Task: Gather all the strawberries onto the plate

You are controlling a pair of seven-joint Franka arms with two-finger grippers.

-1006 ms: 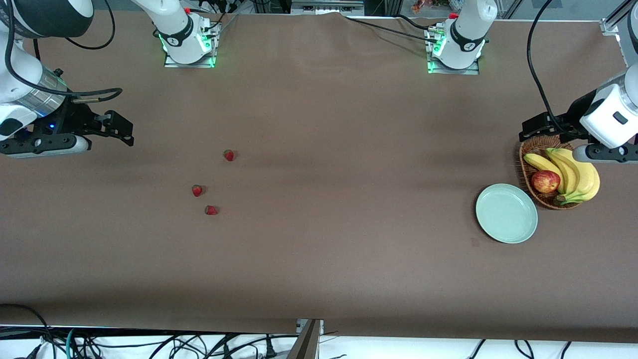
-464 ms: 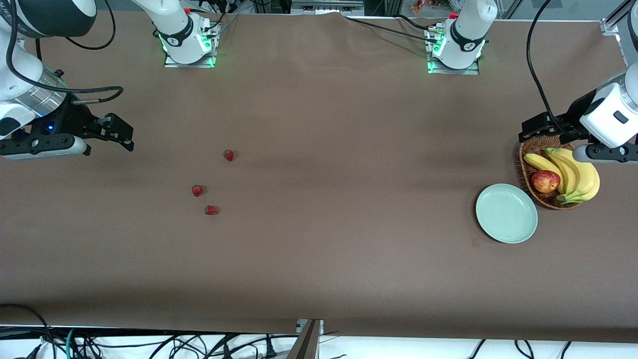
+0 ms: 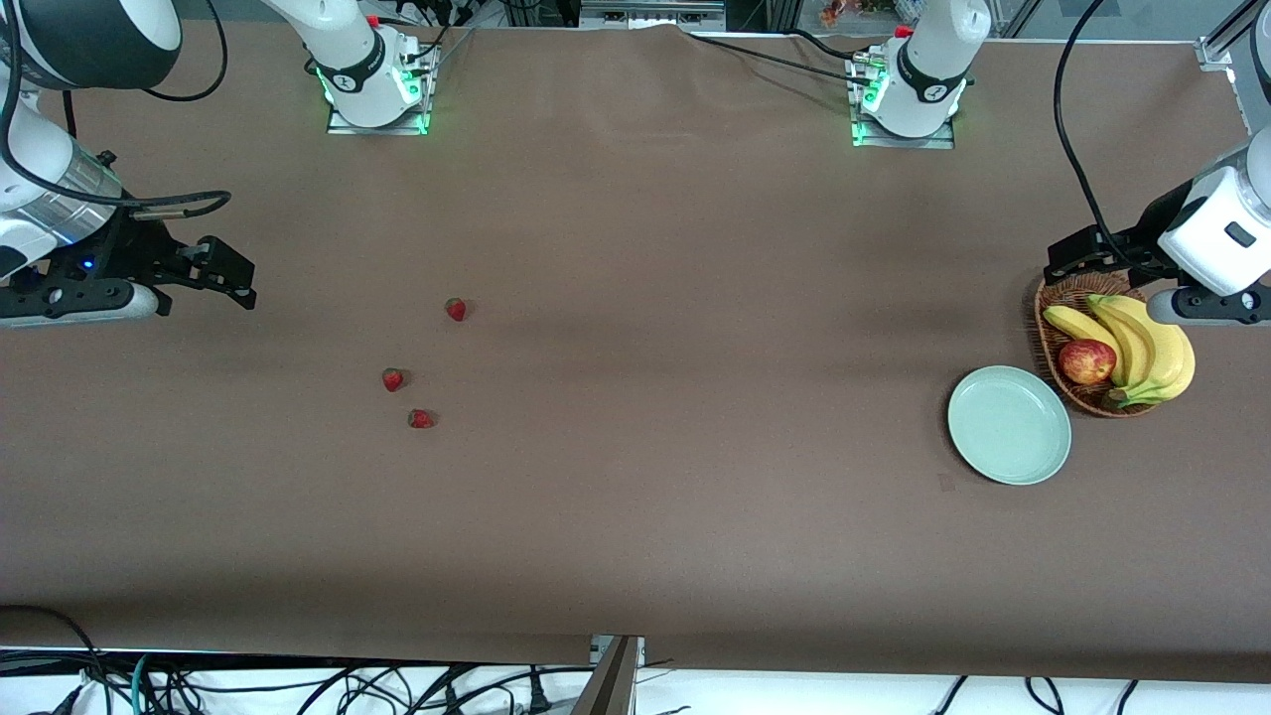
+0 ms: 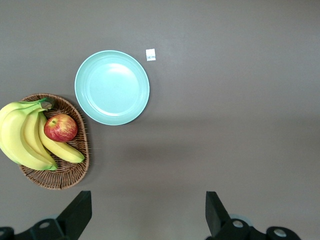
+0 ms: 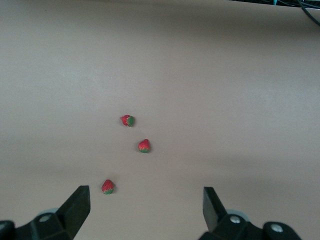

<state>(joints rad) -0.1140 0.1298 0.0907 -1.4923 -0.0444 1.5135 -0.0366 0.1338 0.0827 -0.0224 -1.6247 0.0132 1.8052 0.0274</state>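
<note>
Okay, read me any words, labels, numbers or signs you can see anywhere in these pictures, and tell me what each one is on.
Small white sticker on the table beside the plate: it carries bluish print, too small to read.
Round mark on each arm's base collar: too small to read.
No readable text on the strawberries, basket, bananas or apple.

Even, fairly bright light falls from above on my table [image 3: 635, 497]; soft broad shadows lie under both my arms, and a dim band crosses the cloth in each wrist view. The strawberries [image 3: 421, 419] and plate [image 3: 1009, 425] cast only faint, short shadows. The right wrist view looks washed out and pale, slightly soft; the left wrist view is darker and crisp. Green lamps glow at my bases [image 3: 377, 99].
</note>
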